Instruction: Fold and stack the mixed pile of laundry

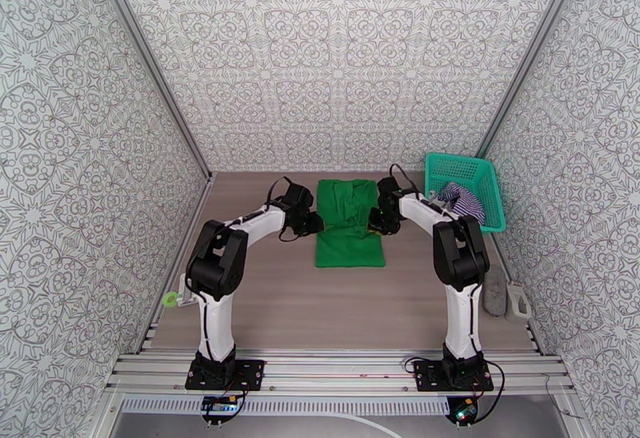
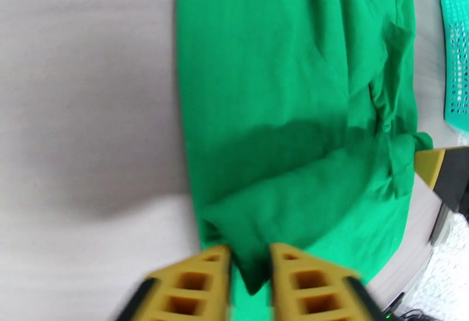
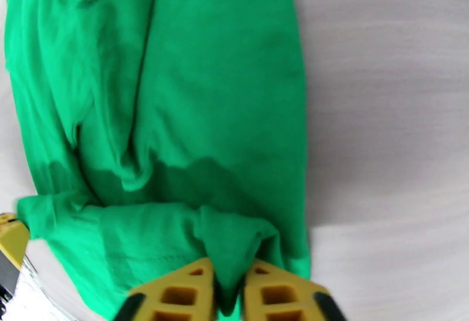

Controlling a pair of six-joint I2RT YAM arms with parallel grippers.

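Table (image 1: pixel 264 311) w/ pale wood-look top, patterned walls (image 1: pixel 344 55) on three sides. We see both arms reach in from the near edge and meet mid-table, toward the far side.

Green T-shirt (image 1: pixel 350 227) lies flat on the table between the two grippers as a narrow strip running near to far. Its near end is smooth and squared, its far end rumpled. Teal mesh basket (image 1: pixel 480 171) sits in the far right corner, just right of the right arm. Striped top (image 1: pixel 462 199) is bunched inside it at the near end, apart from the T-shirt.

Left gripper (image 1: pixel 314 223) is at the shirt's left edge. In its wrist view the gripper (image 2: pixel 251 252) has jaws narrowly apart w/ a fold of T-shirt (image 2: pixel 293 111) between them; we can't tell if it's clamped.

Right gripper (image 1: pixel 376 223) is at the shirt's right edge. In its wrist view the gripper (image 3: pixel 230 264) pinches a raised peak of T-shirt (image 3: pixel 176 81), gap narrow.
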